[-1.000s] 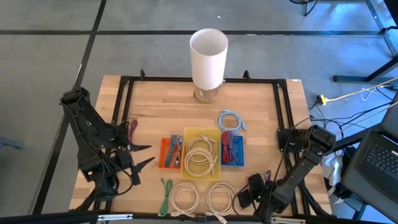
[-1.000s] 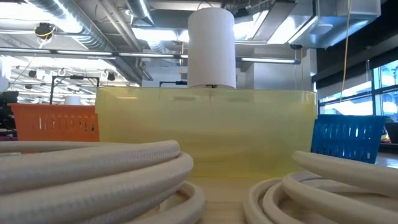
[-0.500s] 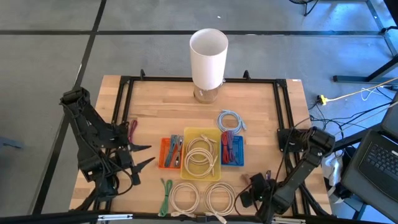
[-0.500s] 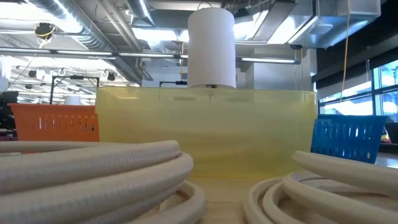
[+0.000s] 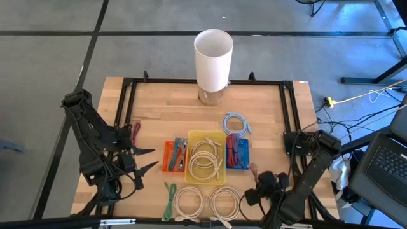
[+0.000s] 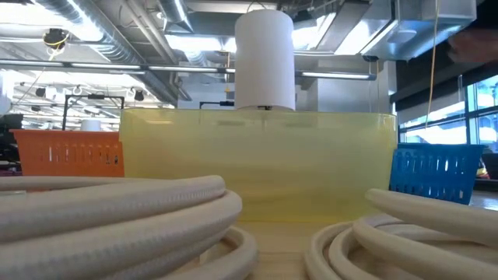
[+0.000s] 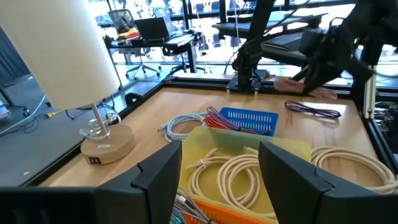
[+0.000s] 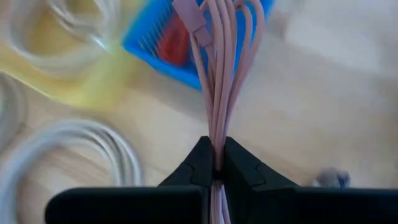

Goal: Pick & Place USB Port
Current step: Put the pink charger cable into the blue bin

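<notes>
Right wrist view: right gripper (image 8: 213,163) is clamped tight on a folded bundle of pink USB cable (image 8: 219,74), held above the wooden worktop (image 8: 323,93) nr the blue slotted plastic bin (image 8: 163,46). Left gripper (image 5: 147,159) waits w/ fingers spread, nothing in it, at worktop's left side beside the orange bin (image 5: 168,157).

So the lamp (image 5: 213,60) sits at the back edge of the table (image 5: 267,121), and three bins (image 5: 205,156) line up side by side mid-table. A loose cable (image 5: 236,123) lies between lamp and bins, and two cable coils (image 5: 207,203) sit in front.
</notes>
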### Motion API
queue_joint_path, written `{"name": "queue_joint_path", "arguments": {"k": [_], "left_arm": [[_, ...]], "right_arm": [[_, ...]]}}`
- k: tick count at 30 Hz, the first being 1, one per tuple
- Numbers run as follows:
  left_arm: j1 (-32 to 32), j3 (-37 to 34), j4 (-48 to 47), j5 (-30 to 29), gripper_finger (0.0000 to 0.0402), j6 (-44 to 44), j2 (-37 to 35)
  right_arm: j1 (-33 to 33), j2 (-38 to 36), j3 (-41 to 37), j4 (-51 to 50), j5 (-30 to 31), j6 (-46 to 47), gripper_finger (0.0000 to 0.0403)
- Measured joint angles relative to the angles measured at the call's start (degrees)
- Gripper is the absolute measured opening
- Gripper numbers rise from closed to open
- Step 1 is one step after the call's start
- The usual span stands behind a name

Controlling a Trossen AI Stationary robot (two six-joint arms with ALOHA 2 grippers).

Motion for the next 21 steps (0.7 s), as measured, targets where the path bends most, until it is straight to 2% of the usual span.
{"name": "queue_joint_path", "arguments": {"k": [3,6,14,21], "left_arm": [[0.0,0.0,0.0,-0.5,0.0207,0.1,0.0],[0.0,0.0,0.0,-0.5,0.0207,0.1,0.0],[0.0,0.0,0.0,0.0,0.0207,0.1,0.0],[0.0,0.0,0.0,0.1,0.0207,0.1,0.0]], "right_arm": [[-2.1,-0.1,1.0,-1.6,6.8,-1.6,0.0016],[-5.1,-0.1,1.0,-1.7,10.5,-4.5,0.0016],[-15.0,-0.1,1.0,-0.7,10.7,-20.1,0.0016],[-22.2,-0.2,0.9,3.3,6.6,-34.4,0.0016]]}}
